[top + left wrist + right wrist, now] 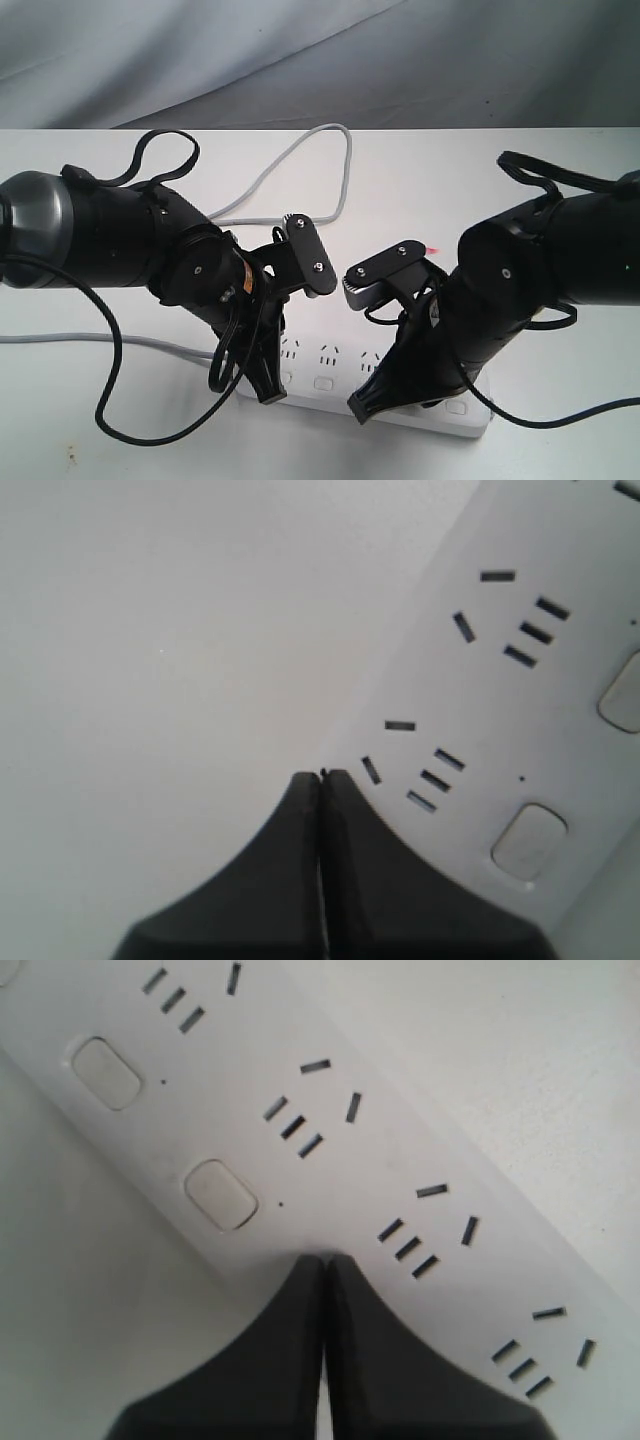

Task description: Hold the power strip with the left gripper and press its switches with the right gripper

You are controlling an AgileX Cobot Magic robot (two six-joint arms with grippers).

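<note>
The power strip [320, 400] lies flat on the desk [420, 170] under both arms; since the left tool [268, 393] and right tool [361, 409] are fully closed, gripping nothing, a press landing beside the switch [220, 1195] may miss it and skid the unclamped strip.

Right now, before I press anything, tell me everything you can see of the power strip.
The power strip is a long white bar, smooth plastic by its look, lying flat on the white table, sockets up. Each socket shows dark slots with a rounded white button beside it. A grey-white cord loops behind it. The left gripper, fingers closed, meets one end's edge; the right gripper, fingers closed, tips onto its face near a button.
</note>
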